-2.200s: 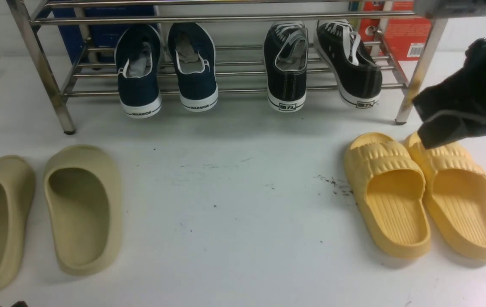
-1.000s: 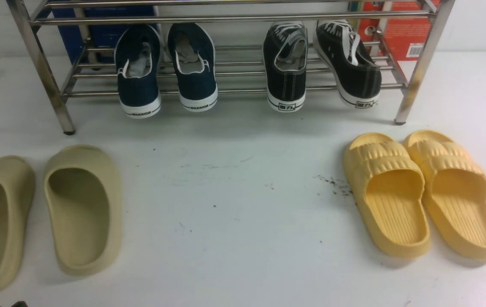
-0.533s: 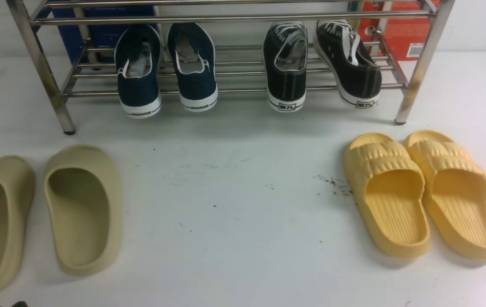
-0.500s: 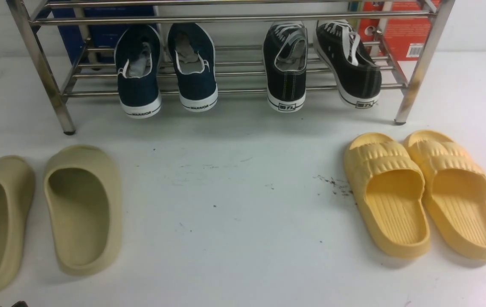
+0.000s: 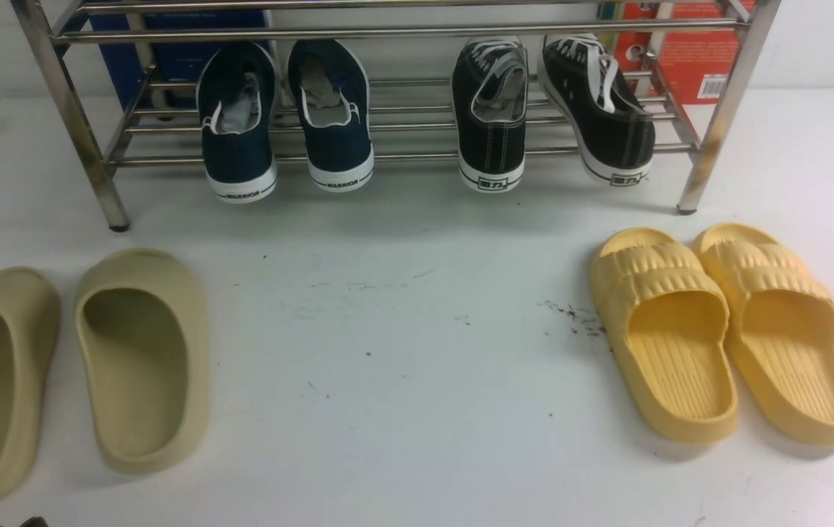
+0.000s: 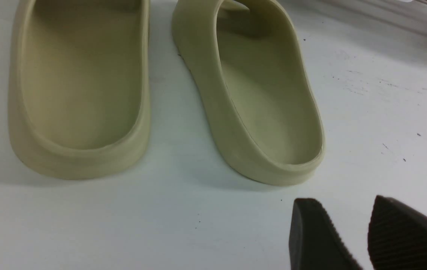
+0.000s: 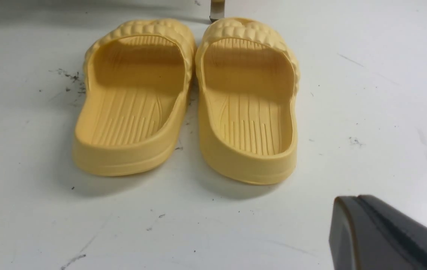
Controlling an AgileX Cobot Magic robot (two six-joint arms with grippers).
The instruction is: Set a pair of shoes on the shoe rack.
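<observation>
"WARRIOR" reads on the white heel strips of both navy sneakers [image 5: 239,121] [image 5: 330,113]. Black sneakers' [image 5: 490,113] heel labels and red box [image 5: 687,58] barcode unreadable.

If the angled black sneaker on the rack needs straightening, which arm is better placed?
Right. The right gripper faces the yellow slippers, just before that sneaker; the left gripper faces the far beige slippers.

shoe rack [image 5: 402,31]: shiny steel | black sneakers [image 5: 491,117]: matt canvas | yellow slippers [image 5: 669,329]: ribbed matt foam
</observation>
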